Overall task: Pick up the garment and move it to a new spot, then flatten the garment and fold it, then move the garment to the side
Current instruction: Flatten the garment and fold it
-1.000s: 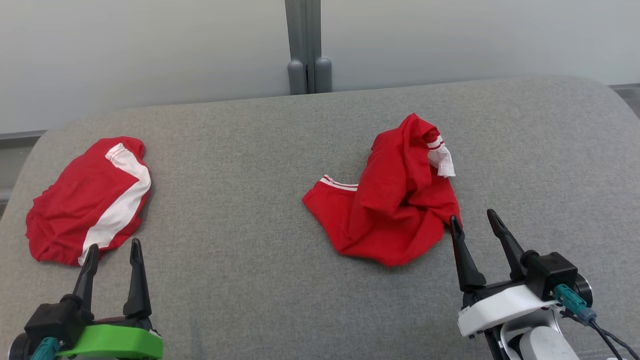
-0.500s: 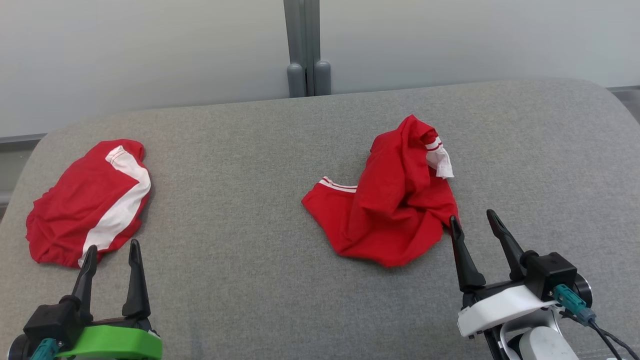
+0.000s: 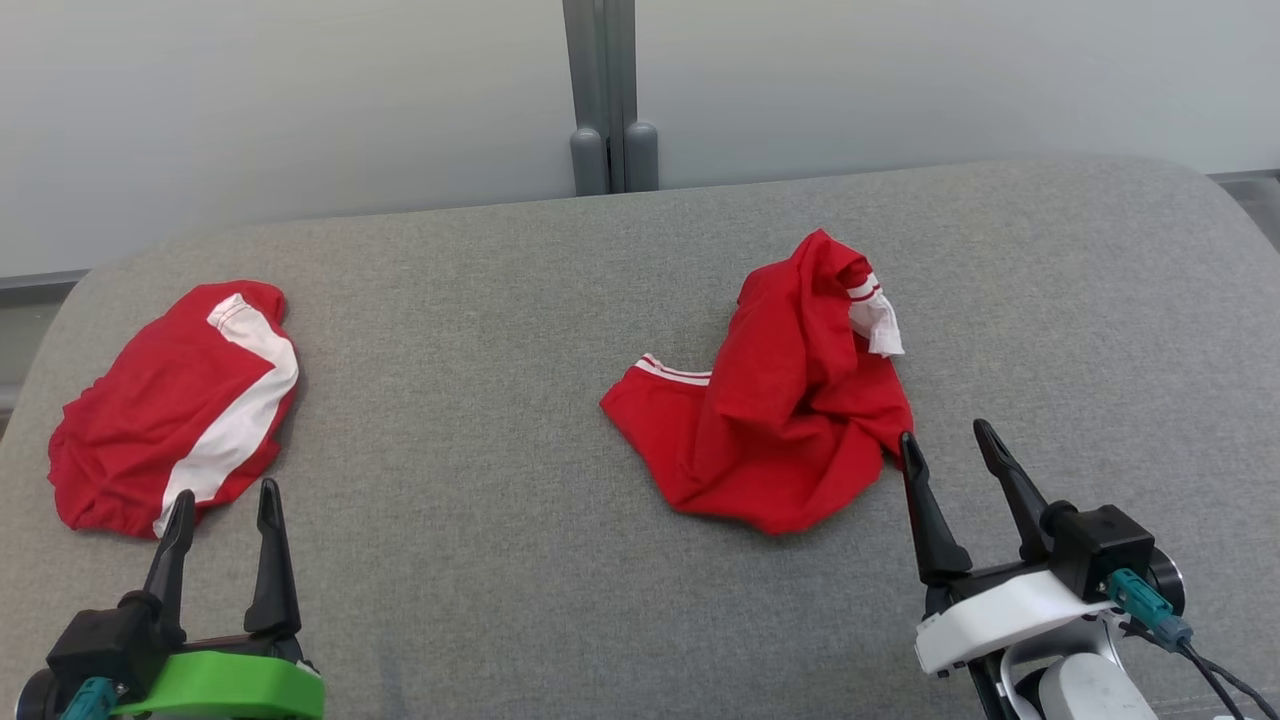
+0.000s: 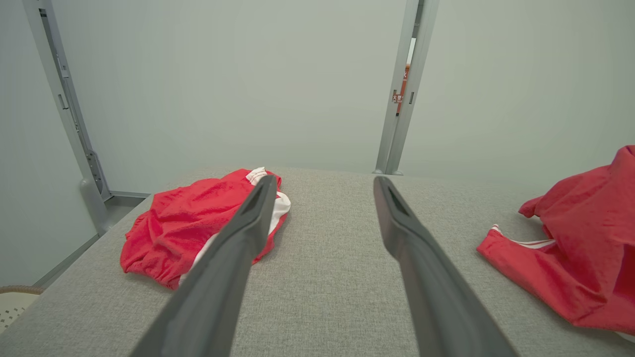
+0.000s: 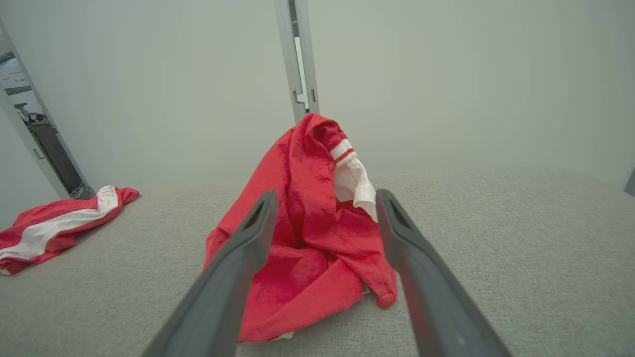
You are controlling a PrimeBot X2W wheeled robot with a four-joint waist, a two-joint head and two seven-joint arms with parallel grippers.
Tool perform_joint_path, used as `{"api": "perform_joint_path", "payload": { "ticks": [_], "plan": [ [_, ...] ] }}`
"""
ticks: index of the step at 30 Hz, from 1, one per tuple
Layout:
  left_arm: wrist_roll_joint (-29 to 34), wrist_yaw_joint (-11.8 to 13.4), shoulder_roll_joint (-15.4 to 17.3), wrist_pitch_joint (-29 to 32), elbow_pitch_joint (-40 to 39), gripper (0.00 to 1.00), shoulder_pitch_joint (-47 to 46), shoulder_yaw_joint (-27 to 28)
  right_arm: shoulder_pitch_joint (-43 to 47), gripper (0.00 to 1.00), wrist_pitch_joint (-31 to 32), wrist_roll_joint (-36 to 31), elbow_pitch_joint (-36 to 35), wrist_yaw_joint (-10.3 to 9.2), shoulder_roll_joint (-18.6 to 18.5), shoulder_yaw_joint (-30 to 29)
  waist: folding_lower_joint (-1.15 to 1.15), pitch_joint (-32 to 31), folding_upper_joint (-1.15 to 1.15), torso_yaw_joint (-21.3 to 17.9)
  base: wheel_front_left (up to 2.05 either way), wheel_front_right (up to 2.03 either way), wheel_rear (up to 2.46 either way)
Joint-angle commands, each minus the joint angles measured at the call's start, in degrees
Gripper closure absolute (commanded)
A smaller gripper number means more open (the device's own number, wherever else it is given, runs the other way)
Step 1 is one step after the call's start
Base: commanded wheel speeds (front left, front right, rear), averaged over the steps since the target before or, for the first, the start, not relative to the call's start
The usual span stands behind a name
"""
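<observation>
A crumpled red garment (image 3: 790,420) with white-striped cuffs lies heaped on the grey padded surface (image 3: 500,400), right of centre. My right gripper (image 3: 943,432) stands open just in front of the heap's near right edge, its left fingertip close to the cloth. In the right wrist view the garment (image 5: 302,198) rises between and beyond the open right gripper (image 5: 326,193). My left gripper (image 3: 225,490) is open and holds nothing, at the near left. In the left wrist view, the left gripper (image 4: 325,179) points over bare surface, with the garment (image 4: 580,248) at the right.
A second red garment (image 3: 170,400) with a broad white stripe lies flat at the far left, just beyond the left gripper; it also shows as a low red garment (image 4: 183,223) (image 5: 54,228). A pale wall with a grey post (image 3: 605,100) stands behind. A pale basket rim (image 4: 10,302) sits below the surface's left edge.
The head view has shifted very slightly. Both grippers stay open where they were, and neither garment has moved.
</observation>
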Motion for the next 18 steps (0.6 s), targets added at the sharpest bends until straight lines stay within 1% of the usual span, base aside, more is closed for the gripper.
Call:
{"api": "perform_joint_path", "payload": {
  "ticks": [1,10,14,18],
  "plan": [
    [0.6,-0.2,-0.1,0.0,-0.1,0.0,-0.2,0.4,0.1,0.0,-0.2,0.1,0.1,-0.08,-0.1,-0.2,0.0,0.1,0.0,0.0,0.0,0.0,0.0],
    [0.4,-0.5,-0.1,0.0,1.0,0.0,-2.9,-0.4,-0.7,0.0,-0.2,0.3,-0.1,-0.08,-0.1,0.2,0.0,1.1,0.0,-0.9,0.0,0.0,0.0],
    [0.9,-0.6,0.6,0.0,1.3,0.0,-7.2,-2.8,-1.5,0.0,-0.2,0.5,-0.4,-0.08,-0.1,0.5,0.0,3.1,0.0,-2.0,0.0,0.0,0.0],
    [0.8,-0.7,2.0,0.0,2.3,0.0,-14.0,-6.0,-3.0,0.0,-0.2,0.7,-0.7,-0.08,-0.1,0.7,0.0,5.8,0.0,-4.0,0.0,0.0,0.0]
  ]
}}
